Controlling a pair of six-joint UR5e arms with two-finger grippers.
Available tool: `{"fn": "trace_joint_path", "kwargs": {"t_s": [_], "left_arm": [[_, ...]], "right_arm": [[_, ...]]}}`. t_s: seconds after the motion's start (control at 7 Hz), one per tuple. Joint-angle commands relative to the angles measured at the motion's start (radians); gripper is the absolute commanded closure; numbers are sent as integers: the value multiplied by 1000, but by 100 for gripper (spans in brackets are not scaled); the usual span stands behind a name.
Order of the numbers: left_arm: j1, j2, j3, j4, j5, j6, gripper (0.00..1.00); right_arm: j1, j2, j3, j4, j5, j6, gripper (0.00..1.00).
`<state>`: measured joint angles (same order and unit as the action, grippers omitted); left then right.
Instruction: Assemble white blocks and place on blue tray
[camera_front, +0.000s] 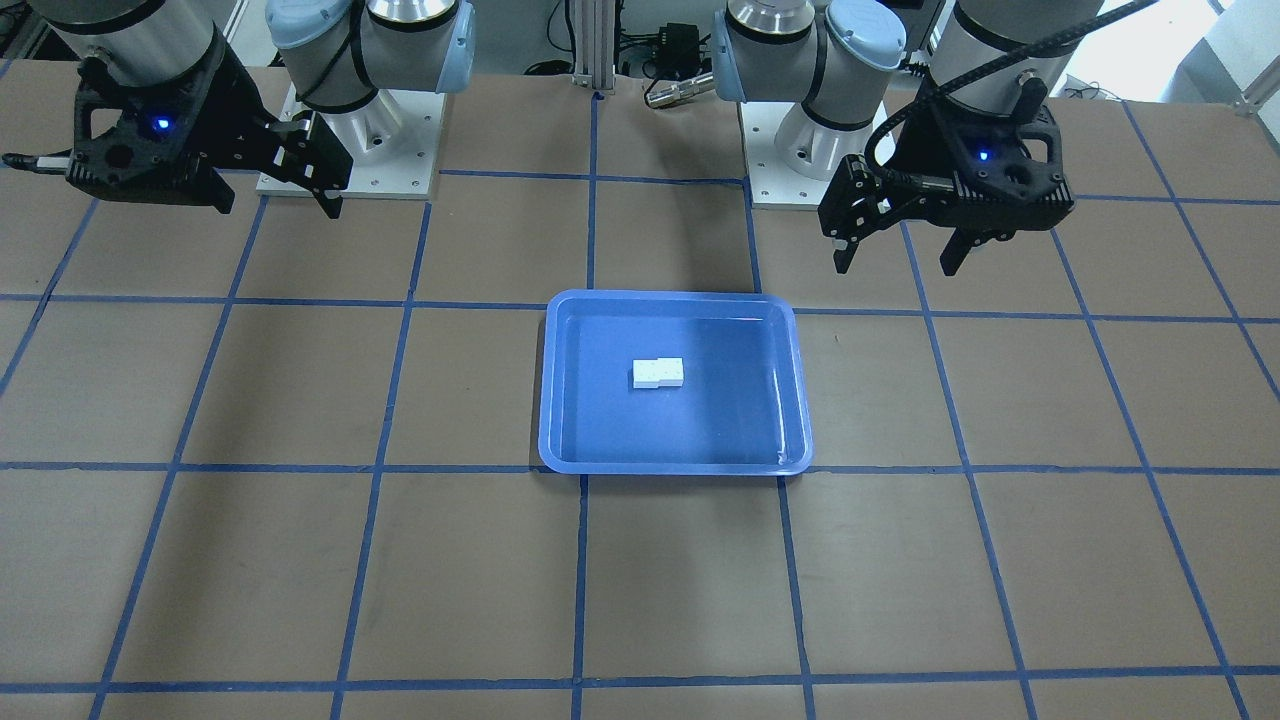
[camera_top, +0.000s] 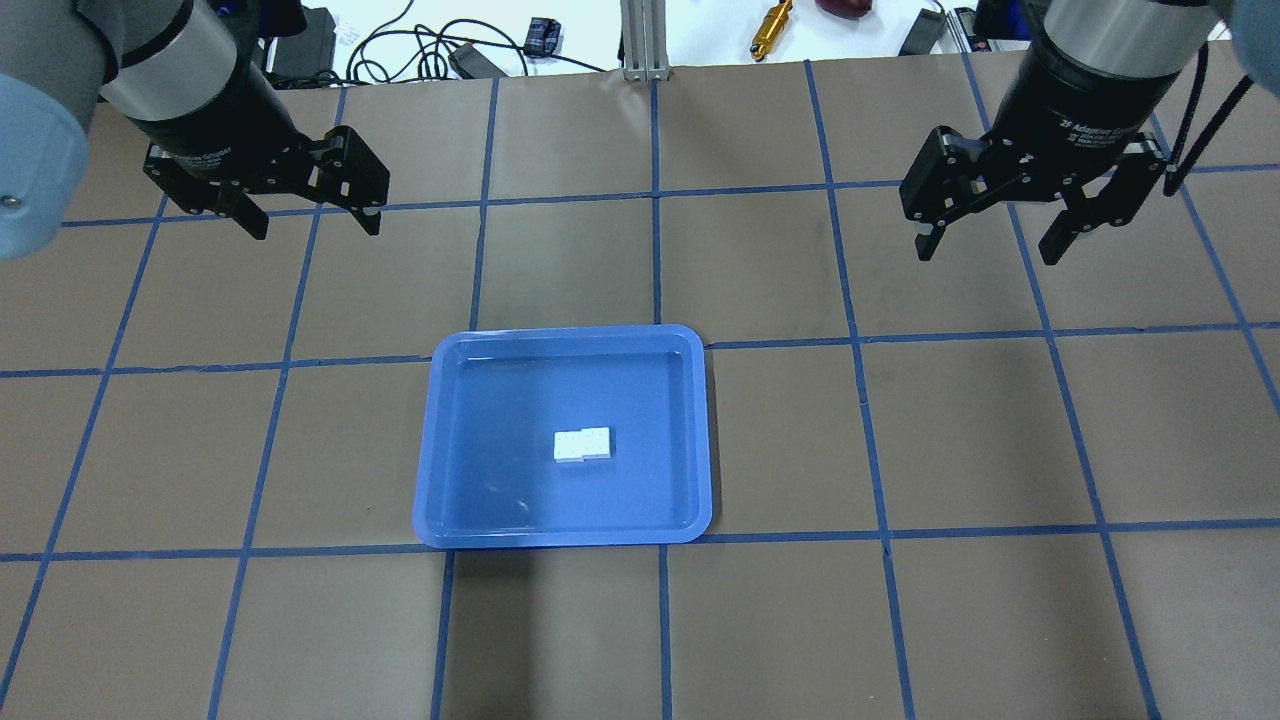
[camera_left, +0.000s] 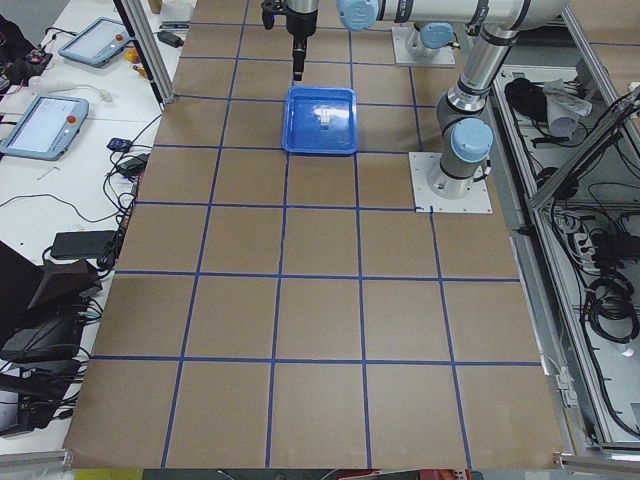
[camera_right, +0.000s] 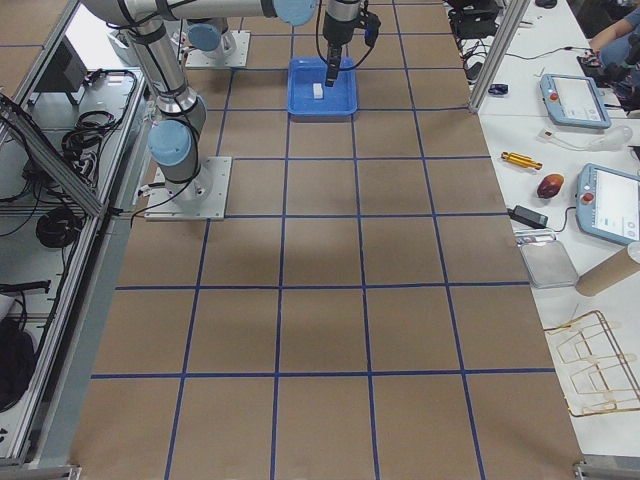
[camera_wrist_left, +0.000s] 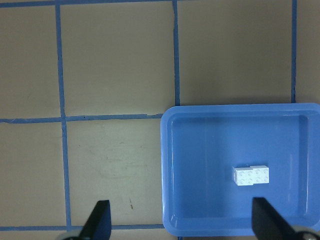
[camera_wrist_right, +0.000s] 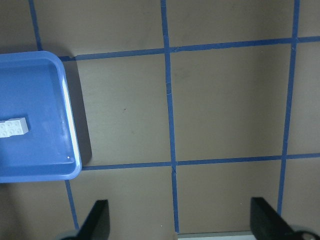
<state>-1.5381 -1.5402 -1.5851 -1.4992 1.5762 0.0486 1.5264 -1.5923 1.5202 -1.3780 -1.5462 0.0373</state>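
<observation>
Blocks (camera_top: 582, 445) joined in tray (camera_top: 500, 400); left fingers (camera_top: 250, 214), "2F Adaptive" right fingers (camera_top: 1062, 228) spread wide, empty.

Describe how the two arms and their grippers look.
The left arm and right arm are silver tubes with pale blue joint caps. The left gripper and right gripper are black, two-fingered, with angular linkage frames; the right one's collar carries white "2F Adaptive" lettering. A blue light glows on each black wrist housing. A black ribbed cable loops to the left wrist.

The white blocks (camera_top: 582, 444), joined, lie flat inside the blue tray (camera_top: 430, 450).
</observation>
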Motion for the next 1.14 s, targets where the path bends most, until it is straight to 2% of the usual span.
{"fn": "trace_joint_path", "kwargs": {"t_s": [0.0, 1.0], "left_arm": [[1, 2, 0, -4, 5, 31, 0], [1, 2, 2, -44, -1, 33, 0]], "right_arm": [[53, 8, 5, -36, -35, 137, 0], [52, 9, 23, -69, -44, 102, 0]]}}
